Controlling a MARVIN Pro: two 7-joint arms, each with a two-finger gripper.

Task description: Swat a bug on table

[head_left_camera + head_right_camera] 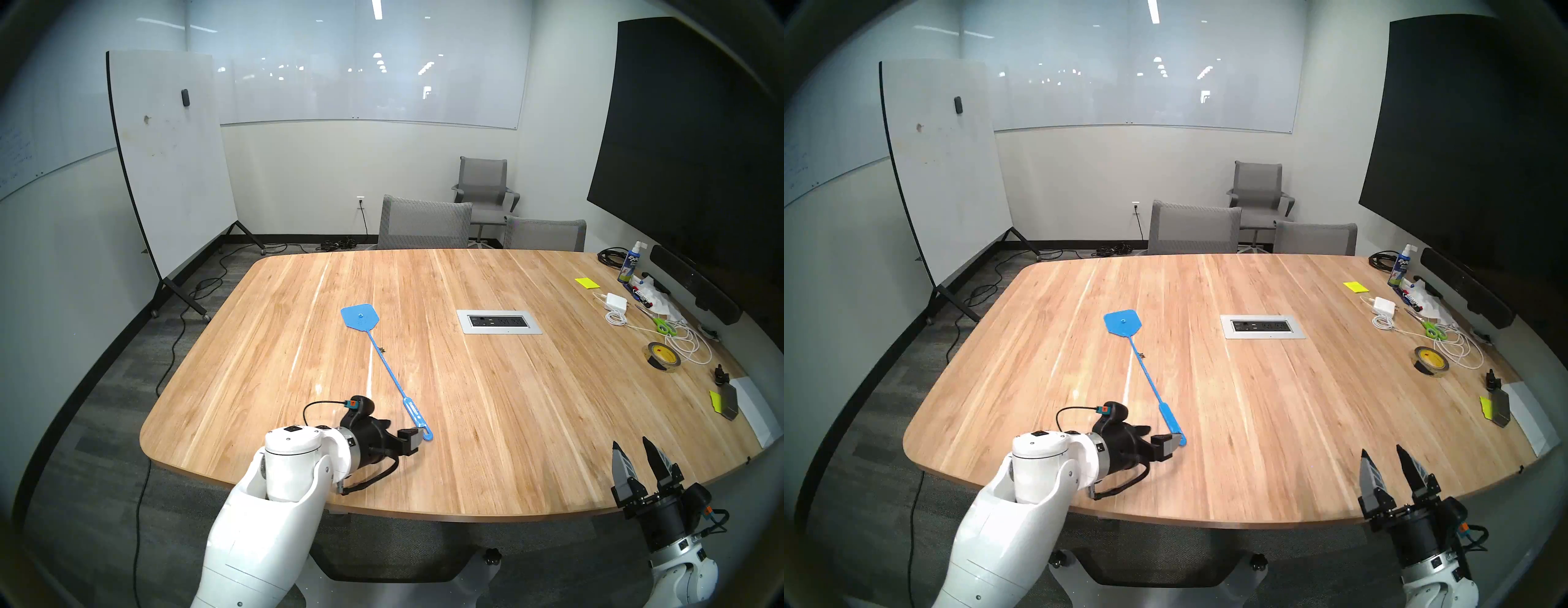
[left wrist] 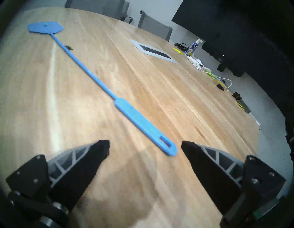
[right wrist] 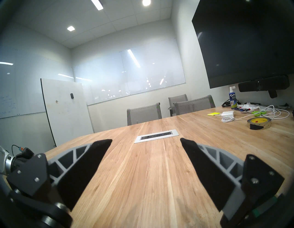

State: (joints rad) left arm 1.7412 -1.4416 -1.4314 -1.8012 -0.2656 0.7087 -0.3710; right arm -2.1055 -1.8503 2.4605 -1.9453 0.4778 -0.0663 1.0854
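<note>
The left end effector point(image 2: 145, 145) is sitting wide at the blue swatter point(image 1: 389, 372)'s handle end, gripping nothing, while the bug point(image 1: 382, 350) is lying just beside the shaft on the table point(image 1: 488, 403). A careless closure is risking a nudged handle — the shaft sweeping the bug aside. The right end effector point(image 1: 636, 452) is hanging spread and empty over the near right edge.

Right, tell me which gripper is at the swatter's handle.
The left gripper, open at the blue swatter's handle end; the right gripper hangs open over the table's near edge.
</note>
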